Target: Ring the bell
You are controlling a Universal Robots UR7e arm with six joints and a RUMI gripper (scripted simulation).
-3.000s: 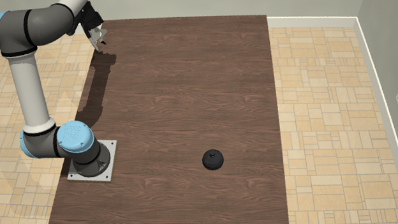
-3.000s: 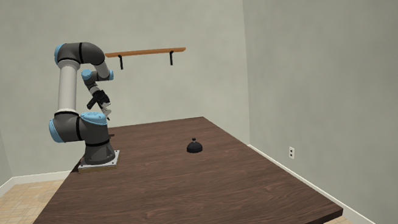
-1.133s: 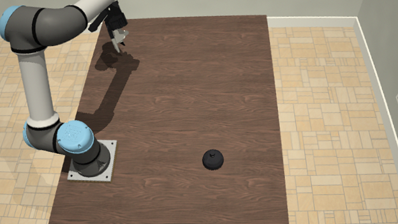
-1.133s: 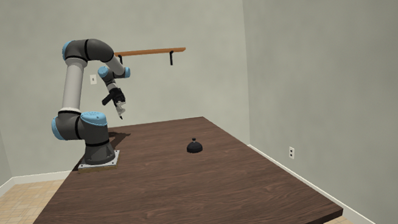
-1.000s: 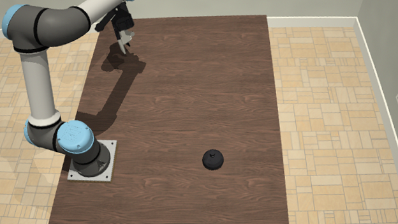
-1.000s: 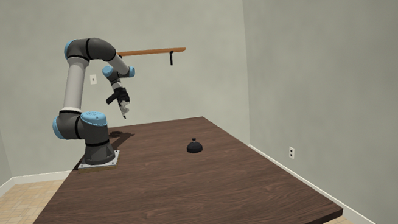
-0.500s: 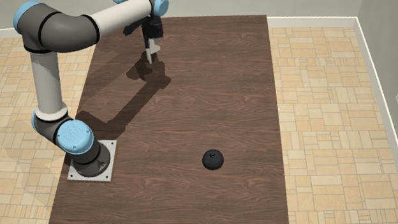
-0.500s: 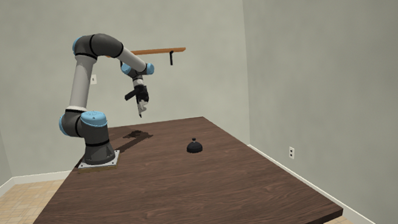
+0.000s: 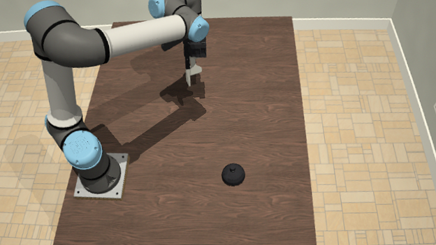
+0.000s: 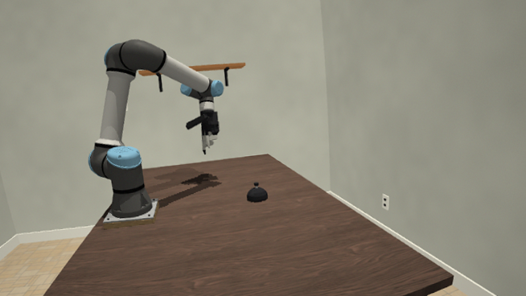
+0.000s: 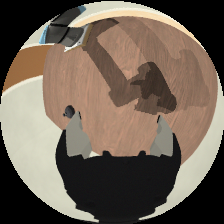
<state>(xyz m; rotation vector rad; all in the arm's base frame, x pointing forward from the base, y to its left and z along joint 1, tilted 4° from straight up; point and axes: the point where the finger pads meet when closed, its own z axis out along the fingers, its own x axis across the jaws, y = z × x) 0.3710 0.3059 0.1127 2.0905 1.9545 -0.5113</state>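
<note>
A small black dome bell with a button on top stands on the dark wooden table, right of the arm's base. It also shows in the exterior view and as a tiny dark shape at the left of the wrist view, just beyond the left fingertip. My gripper hangs well above the table's far half, pointing down, far from the bell. It also shows in the exterior view. In the wrist view the gripper is open with nothing between its fingers.
The arm's base is bolted at the table's left edge. A wooden wall shelf hangs behind the arm. The arm's shadow falls on the table.
</note>
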